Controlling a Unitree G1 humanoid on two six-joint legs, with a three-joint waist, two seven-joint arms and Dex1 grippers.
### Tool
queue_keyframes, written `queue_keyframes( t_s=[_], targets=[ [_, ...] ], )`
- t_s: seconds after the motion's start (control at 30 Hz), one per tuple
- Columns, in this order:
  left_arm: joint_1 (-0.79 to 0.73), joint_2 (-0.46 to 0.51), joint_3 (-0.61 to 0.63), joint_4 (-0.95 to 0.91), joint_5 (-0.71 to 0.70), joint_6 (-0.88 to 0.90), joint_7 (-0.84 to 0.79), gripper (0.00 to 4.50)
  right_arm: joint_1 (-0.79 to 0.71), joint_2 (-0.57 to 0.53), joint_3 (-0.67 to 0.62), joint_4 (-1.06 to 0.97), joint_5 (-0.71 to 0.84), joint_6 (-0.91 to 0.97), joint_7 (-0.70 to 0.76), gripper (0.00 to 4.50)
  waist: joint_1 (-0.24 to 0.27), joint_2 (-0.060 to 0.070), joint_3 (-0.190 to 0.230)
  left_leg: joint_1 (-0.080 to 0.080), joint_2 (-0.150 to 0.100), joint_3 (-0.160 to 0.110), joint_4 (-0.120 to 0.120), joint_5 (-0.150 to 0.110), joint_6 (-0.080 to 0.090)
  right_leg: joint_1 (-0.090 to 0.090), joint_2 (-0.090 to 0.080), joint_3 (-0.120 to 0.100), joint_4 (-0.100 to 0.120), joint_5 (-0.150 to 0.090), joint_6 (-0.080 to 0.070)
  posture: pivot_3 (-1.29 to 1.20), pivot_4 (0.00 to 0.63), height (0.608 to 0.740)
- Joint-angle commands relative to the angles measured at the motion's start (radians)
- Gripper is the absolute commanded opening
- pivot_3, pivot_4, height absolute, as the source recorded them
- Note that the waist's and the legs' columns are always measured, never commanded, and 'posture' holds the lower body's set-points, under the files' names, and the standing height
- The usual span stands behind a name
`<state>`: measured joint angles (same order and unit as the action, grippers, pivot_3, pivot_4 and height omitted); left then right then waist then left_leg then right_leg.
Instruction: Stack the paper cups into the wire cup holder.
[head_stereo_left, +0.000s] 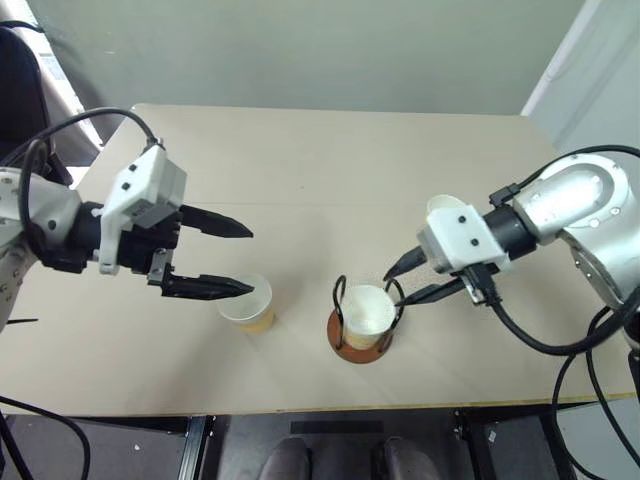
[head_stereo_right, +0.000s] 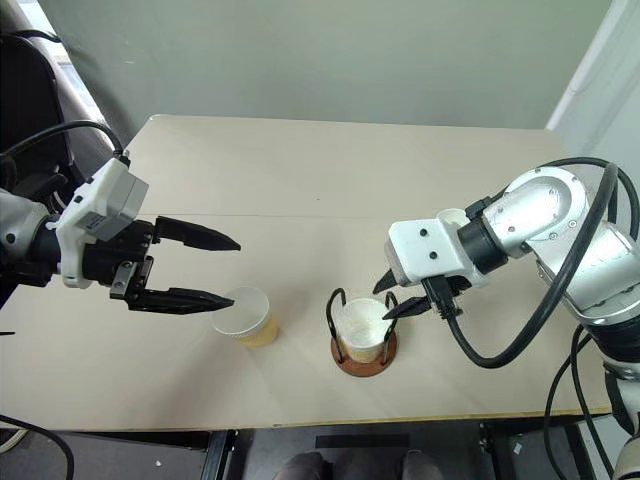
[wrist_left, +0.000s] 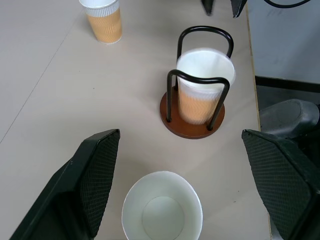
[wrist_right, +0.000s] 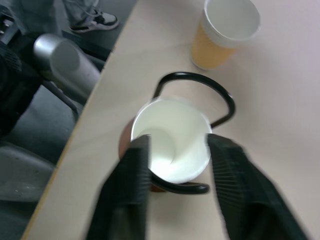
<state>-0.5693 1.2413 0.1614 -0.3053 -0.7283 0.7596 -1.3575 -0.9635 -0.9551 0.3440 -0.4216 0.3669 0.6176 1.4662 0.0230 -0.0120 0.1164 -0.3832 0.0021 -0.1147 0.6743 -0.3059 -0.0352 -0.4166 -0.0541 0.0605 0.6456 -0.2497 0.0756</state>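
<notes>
The wire cup holder (head_stereo_left: 352, 350) stands near the table's front edge, and a paper cup (head_stereo_left: 366, 310) sits upright between its black loops. My right gripper (head_stereo_left: 394, 287) hovers at that cup's right rim; its fingers (wrist_right: 131, 185) are spread, one over the cup's mouth and one outside its wall, not pinching it. A second paper cup (head_stereo_left: 249, 304) stands to the left of the holder. Just above it hangs my left gripper (head_stereo_left: 249, 261), wide open with nothing between its fingers. The third paper cup (head_stereo_left: 441, 206) stands behind the right wrist, partly hidden.
The beige table (head_stereo_left: 320, 170) has bare room across its back half. The holder is close to the front edge (head_stereo_left: 330, 408), with dark floor below. Black cables (head_stereo_left: 545, 345) hang from the right arm. A dark chair (head_stereo_left: 15, 90) stands off the left corner.
</notes>
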Motion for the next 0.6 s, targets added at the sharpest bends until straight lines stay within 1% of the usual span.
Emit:
queue_keyframes(
  t_s=[0.03, 0.1, 0.2, 0.33, 0.47, 0.6],
  targets=[
    [-0.008, 0.020, 0.045, -0.017, -0.011, -0.002, 0.004, 4.20, -0.045, -0.034, -0.093, 0.060, -0.004, 0.001, -0.013, 2.91, 0.000, 0.000, 0.000, 0.000, 0.000, 0.000, 0.000, 0.000, 0.000, 0.000, 0.000, 0.000, 0.000, 0.000, 0.000, 0.00, 0.150, 0.740],
    [-0.006, 0.021, 0.044, -0.017, -0.011, -0.003, 0.007, 4.20, -0.070, -0.048, -0.119, 0.161, -0.046, -0.030, -0.042, 3.61, 0.000, 0.000, 0.000, 0.000, 0.000, 0.000, 0.000, 0.000, 0.000, 0.000, 0.000, 0.000, 0.000, 0.000, 0.000, 0.00, 0.150, 0.740],
    [-0.009, 0.019, 0.039, -0.016, -0.014, -0.005, 0.009, 4.20, -0.103, -0.074, -0.101, 0.371, -0.152, -0.125, -0.064, 3.61, 0.001, 0.000, 0.000, 0.000, 0.000, -0.001, 0.000, 0.000, 0.000, 0.000, 0.000, 0.000, 0.000, 0.000, 0.000, 0.00, 0.150, 0.740],
    [-0.015, 0.011, 0.027, -0.011, -0.010, -0.012, 0.012, 4.20, -0.138, -0.058, -0.045, 0.611, -0.287, -0.274, -0.081, 3.61, 0.002, 0.000, 0.000, 0.000, 0.000, -0.002, 0.000, 0.000, 0.000, 0.000, -0.001, -0.001, 0.000, 0.001, -0.001, 0.00, 0.150, 0.740],
    [-0.016, 0.008, 0.021, -0.010, -0.007, -0.018, 0.012, 4.20, -0.155, -0.009, -0.003, 0.814, -0.392, -0.410, -0.090, 3.61, 0.002, 0.000, 0.000, 0.000, 0.000, -0.002, -0.001, 0.000, -0.001, 0.000, 0.000, -0.001, 0.001, 0.001, -0.001, 0.00, 0.150, 0.740],
    [-0.010, 0.011, 0.028, -0.019, -0.012, -0.012, 0.016, 4.20, -0.183, 0.063, -0.001, 0.928, -0.437, -0.466, -0.097, 3.61, 0.000, 0.000, 0.000, 0.000, 0.000, -0.002, -0.004, 0.001, -0.002, -0.001, 0.000, -0.001, 0.003, 0.002, -0.002, 0.00, 0.150, 0.740]
  ],
)
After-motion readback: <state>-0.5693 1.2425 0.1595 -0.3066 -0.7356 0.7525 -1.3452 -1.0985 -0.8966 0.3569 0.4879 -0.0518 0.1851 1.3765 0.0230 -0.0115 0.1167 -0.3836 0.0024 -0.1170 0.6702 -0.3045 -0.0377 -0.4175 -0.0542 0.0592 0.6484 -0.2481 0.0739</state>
